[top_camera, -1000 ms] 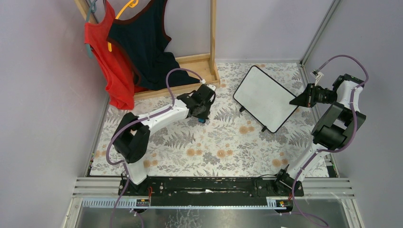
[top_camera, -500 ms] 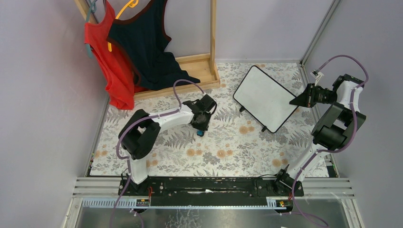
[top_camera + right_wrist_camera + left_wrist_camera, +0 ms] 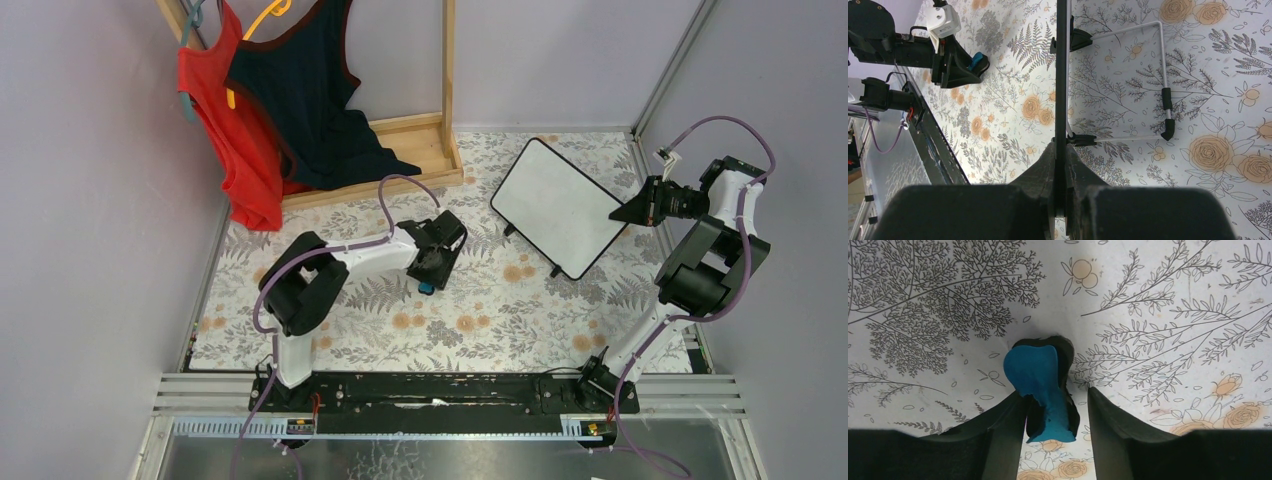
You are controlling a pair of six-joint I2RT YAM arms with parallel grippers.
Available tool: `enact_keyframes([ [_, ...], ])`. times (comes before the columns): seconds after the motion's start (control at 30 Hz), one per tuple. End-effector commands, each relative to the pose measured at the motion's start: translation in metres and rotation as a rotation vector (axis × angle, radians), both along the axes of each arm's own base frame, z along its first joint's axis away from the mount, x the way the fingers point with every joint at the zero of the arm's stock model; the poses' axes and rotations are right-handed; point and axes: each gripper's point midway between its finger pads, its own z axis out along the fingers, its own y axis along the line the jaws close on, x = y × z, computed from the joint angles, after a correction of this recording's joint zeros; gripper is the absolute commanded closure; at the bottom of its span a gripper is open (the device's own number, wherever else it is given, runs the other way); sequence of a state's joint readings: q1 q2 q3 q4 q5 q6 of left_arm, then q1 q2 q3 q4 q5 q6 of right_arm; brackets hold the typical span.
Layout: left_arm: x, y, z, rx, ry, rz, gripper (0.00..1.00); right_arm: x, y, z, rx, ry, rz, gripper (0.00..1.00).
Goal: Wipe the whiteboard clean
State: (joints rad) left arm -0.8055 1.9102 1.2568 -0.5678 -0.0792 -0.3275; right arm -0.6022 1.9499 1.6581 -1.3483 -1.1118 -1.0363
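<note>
The whiteboard (image 3: 555, 205) stands tilted on its wire feet at the back right, its white face bare in the top view. In the right wrist view I see it edge-on as a thin black frame (image 3: 1062, 75). My right gripper (image 3: 625, 212) is shut on the board's right edge (image 3: 1062, 150). My left gripper (image 3: 428, 272) hangs low over the floral cloth in the middle. Its jaws stand apart around a small blue eraser (image 3: 1035, 375). The eraser lies against the left finger (image 3: 998, 430), with a gap to the right finger. The eraser shows below the gripper in the top view (image 3: 425, 288).
A wooden clothes rack (image 3: 420, 140) stands at the back left with a red top (image 3: 225, 130) and a black top (image 3: 300, 100) hanging on it. The board's wire stand (image 3: 1163, 80) reaches out behind it. Purple walls close in on the left, right and back.
My left arm has swung toward the near side, bringing the blue eraser with it across the cloth. The right gripper and the whiteboard have not moved.
</note>
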Motion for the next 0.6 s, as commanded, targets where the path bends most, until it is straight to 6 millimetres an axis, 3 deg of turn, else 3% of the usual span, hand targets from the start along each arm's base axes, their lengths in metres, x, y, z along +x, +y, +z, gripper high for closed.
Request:
enact_keyframes([
  [0.0, 0.002, -0.005, 0.011, -0.005, -0.015, 0.006, 0.51, -0.005, 0.006, 0.011, -0.018, -0.017, 0.012, 1.0],
  [0.27, 0.012, -0.005, 0.034, -0.028, -0.084, 0.035, 0.43, -0.005, 0.006, 0.012, -0.022, -0.017, 0.012, 1.0],
  [0.43, 0.023, -0.001, 0.057, -0.034, -0.168, 0.074, 0.32, -0.009, 0.008, 0.008, -0.018, -0.004, 0.013, 1.0],
  [0.57, 0.04, 0.01, 0.088, -0.036, -0.293, 0.138, 0.05, -0.009, 0.009, 0.007, -0.014, -0.003, 0.012, 1.0],
])
